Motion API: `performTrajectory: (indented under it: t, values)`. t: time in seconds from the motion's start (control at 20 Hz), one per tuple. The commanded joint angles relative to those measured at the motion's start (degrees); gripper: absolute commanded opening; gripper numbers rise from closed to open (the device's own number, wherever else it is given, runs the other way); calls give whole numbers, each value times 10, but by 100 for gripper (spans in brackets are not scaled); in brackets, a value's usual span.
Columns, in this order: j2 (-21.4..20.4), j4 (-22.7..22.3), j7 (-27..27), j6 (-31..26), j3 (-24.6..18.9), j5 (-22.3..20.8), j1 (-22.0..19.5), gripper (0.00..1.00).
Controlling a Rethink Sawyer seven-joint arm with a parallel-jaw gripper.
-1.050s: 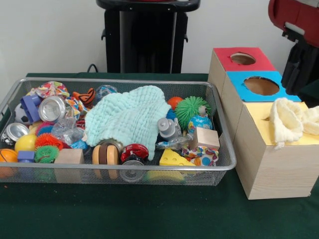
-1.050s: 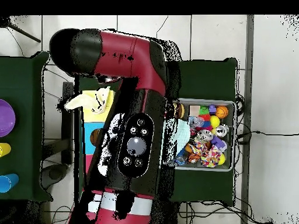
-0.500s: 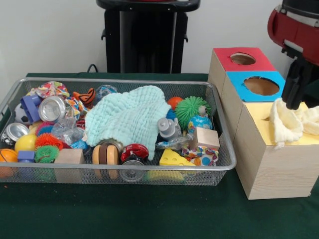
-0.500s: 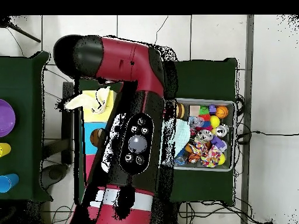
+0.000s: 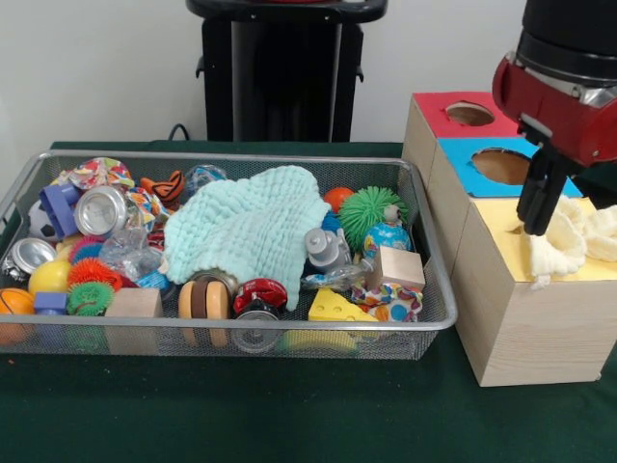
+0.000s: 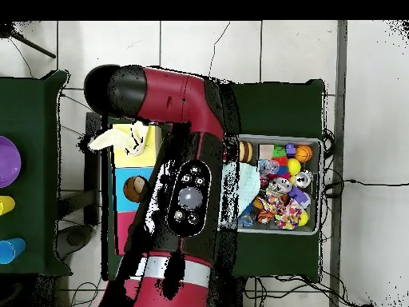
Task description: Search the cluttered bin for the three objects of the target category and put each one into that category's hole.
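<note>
I am hanging my jaws (image 5: 537, 201) over the yellow box (image 5: 528, 299), just at the edge of the cream cloth (image 5: 571, 234) which is lying on its top, at about 3 o'clock of the front view. Only one dark finger is showing there, so I cannot tell if my jaws are spread or pressed together. The cream cloth is covering the yellow box's top and one corner is hanging over the front side. Toward 12 o'clock from it the blue box (image 5: 494, 164) and then the red box (image 5: 453, 114) are standing in a row, each with a round hole. At 9 o'clock the wire bin (image 5: 241, 333) is sitting on the green worktop (image 5: 289, 415), and a light green cloth (image 5: 246, 227) is lying in the middle of its toys.
</note>
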State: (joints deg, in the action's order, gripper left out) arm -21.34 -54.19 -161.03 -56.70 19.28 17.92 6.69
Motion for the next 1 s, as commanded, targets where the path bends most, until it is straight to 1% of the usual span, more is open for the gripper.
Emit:
performTrajectory:
  t: [0.05, 0.2, 0.3, 0.55, 0.65, 0.8, 1.0]
  values:
    - [-15, -125, 74, 59, -78, -32, -15, 0]
    - [-24, -156, 53, 86, -86, -31, -7, 0]
    - [-26, -162, 26, 87, -77, -32, 8, 0]
    - [-34, -165, -23, 65, -64, -26, 35, 0]
    - [-39, -170, -31, 63, -61, -23, 43, 0]
    - [-56, -193, -43, 65, -62, -13, 53, 0]
    - [-63, -203, -69, 59, -50, -9, 72, 0]
